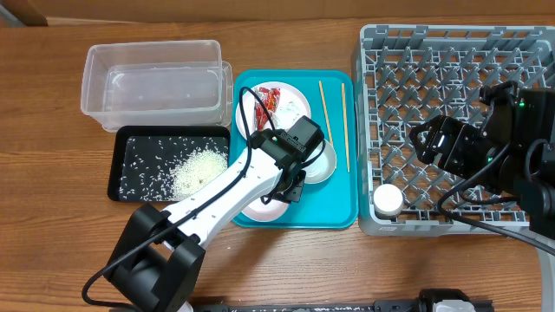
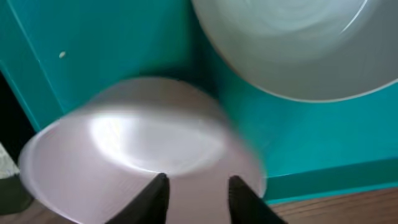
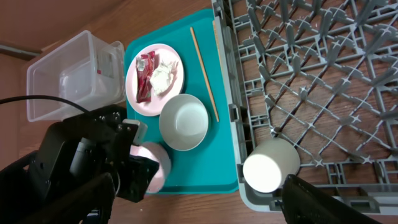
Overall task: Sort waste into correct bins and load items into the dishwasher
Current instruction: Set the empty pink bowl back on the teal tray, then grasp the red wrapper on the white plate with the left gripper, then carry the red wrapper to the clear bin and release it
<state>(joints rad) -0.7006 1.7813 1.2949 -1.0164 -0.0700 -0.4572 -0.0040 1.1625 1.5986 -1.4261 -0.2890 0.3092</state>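
The left gripper [image 2: 198, 183] is at a white bowl [image 2: 137, 137], fingers slightly apart; I cannot tell if it grips. The bowl sits on the teal tray [image 2: 124, 37], near the tray's front edge. The right gripper [image 3: 199, 183] is spread wide above the grey rack [image 1: 451, 52] at the right edge.

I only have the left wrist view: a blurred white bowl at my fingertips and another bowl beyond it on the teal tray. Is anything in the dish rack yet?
Observer: One small white cup sits in the front corner of the grey rack, beside the teal tray.
Operator: Where is the wrapper?
Observer: The red wrapper lies on the small plate at the tray's far end, next to the white tissue.
Operator: And the chopsticks?
Observer: Both chopsticks lie on the tray, along its rack side.
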